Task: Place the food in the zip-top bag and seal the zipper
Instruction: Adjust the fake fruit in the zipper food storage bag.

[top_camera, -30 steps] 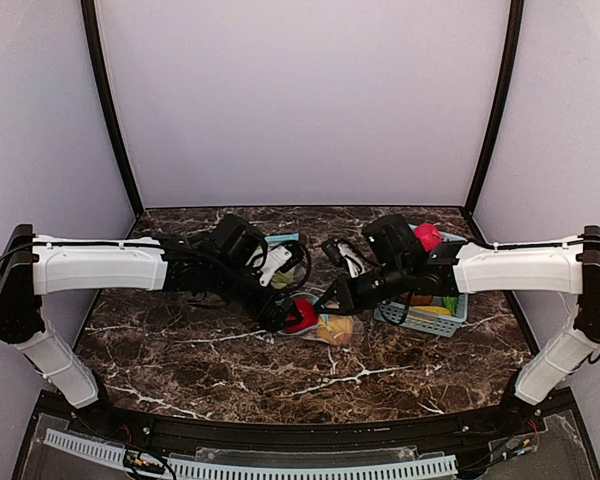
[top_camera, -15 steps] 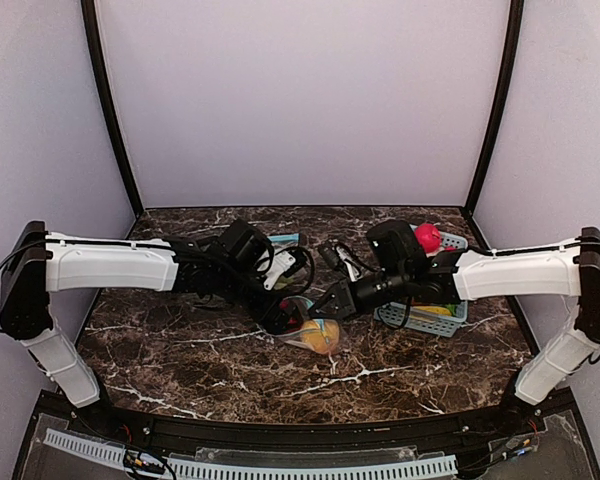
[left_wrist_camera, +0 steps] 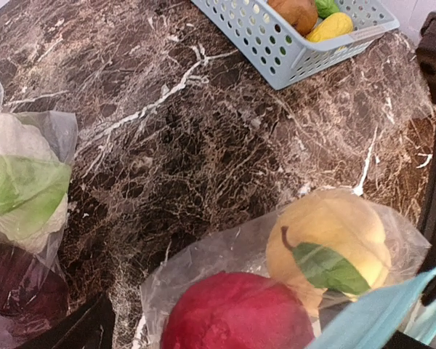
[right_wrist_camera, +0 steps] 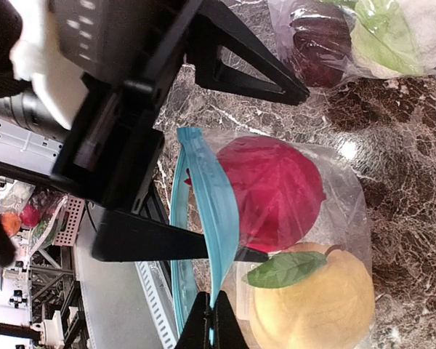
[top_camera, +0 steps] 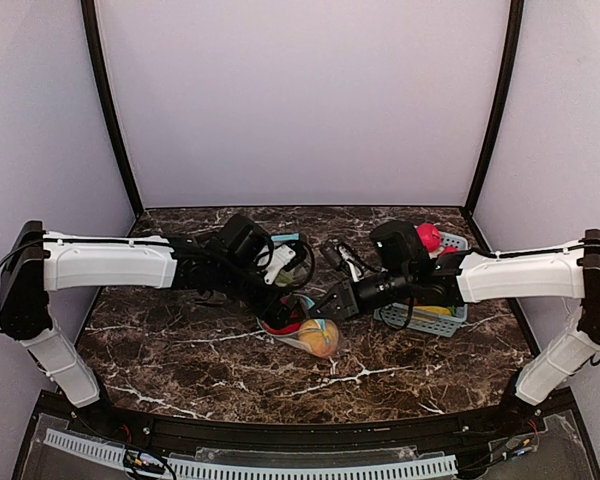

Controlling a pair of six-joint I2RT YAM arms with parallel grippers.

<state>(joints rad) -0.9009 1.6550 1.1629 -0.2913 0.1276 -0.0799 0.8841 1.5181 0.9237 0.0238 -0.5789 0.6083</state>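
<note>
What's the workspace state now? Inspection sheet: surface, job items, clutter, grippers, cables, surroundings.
Surface: dark veined marble table, glossy.
Job's things: zip-top bag, mouth held up by the right gripper, holding a red apple and a yellow fruit; its blue zipper looks unsealed; more food in the light-blue basket.
Clutter: second bag with cauliflower and a dark red piece.
Grippers: right gripper shut on the blue zipper's end; left gripper open, fingers spread over the bag's mouth.
Cables: black cable loop at the left wrist.
Surroundings: plain lilac walls, black frame posts.
</note>
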